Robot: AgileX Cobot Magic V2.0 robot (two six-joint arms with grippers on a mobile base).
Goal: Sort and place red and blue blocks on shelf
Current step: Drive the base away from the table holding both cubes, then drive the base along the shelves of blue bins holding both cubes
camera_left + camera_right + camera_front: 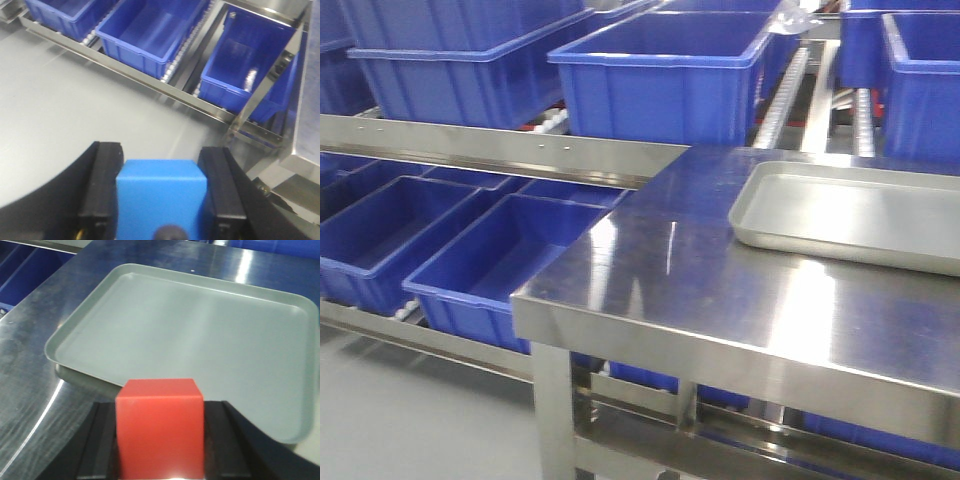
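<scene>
The blue block [161, 195] sat at the bottom centre of the left wrist view, pinched between the two black pads of the left gripper [161, 172]. The jaws pressed against its left and right faces. In the right wrist view the red block [160, 430] filled the bottom centre, clamped the same way by the right gripper [160, 412], with a dark pad touching each side.

Behind the red block, across the middle and right of that view, lay a shallow grey tray [210, 330]. Its floor showed bare from rim to rim. It rested on the steel table [30, 355], near the table's right end in the front view.

Beyond the blue block, grey floor [60, 115] spread over the left of the frame. Along the top ran the shelf [150, 82], its steel rail slanting down to the right. Three blue bins [150, 35] stood on the white rollers, and their interiors showed only blue plastic, save for a small whitish object in the right-hand one. The front view showed more bins on the tiers at upper left and lower left.
</scene>
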